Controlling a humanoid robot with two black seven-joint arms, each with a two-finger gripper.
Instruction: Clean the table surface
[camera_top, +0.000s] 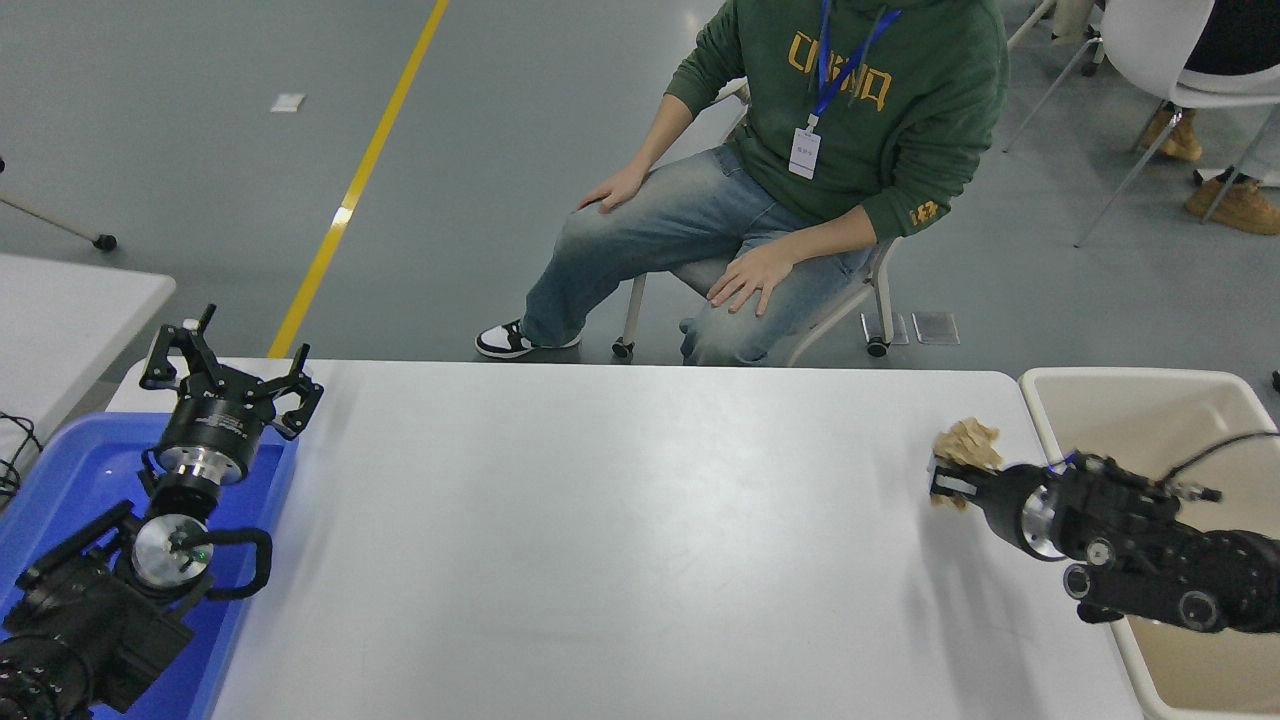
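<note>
The table surface (600, 520) is a large matte white top with rounded corners, and it fills the lower middle of the head view from the blue tray to the beige bin. Most of it is bare and shows only soft grey shadows. Near its far right corner the right gripper (950, 478) comes in from the right edge, and its jaws are closed around a crumpled brown paper ball (968, 443). The ball seems lifted a little above the white top, close to the edge beside the beige bin (1140, 400). The right arm passes over the near part of this bin.

At the left end a blue tray (60, 470) stands on the table. The left arm is parked over it at the lower left, and the left gripper (230, 365) points away from the camera with its jaws spread apart and nothing between them.

Behind the table a person in a green hoodie (880, 110) and jeans sits on a white chair, with one hand (750, 285) on the knee and a blue lanyard around the neck. The floor (200, 150) is grey and carries a yellow line (360, 180). A smaller white table (70, 310) shows partly at the left edge, and another white chair (1170, 60) stands at the top right.
</note>
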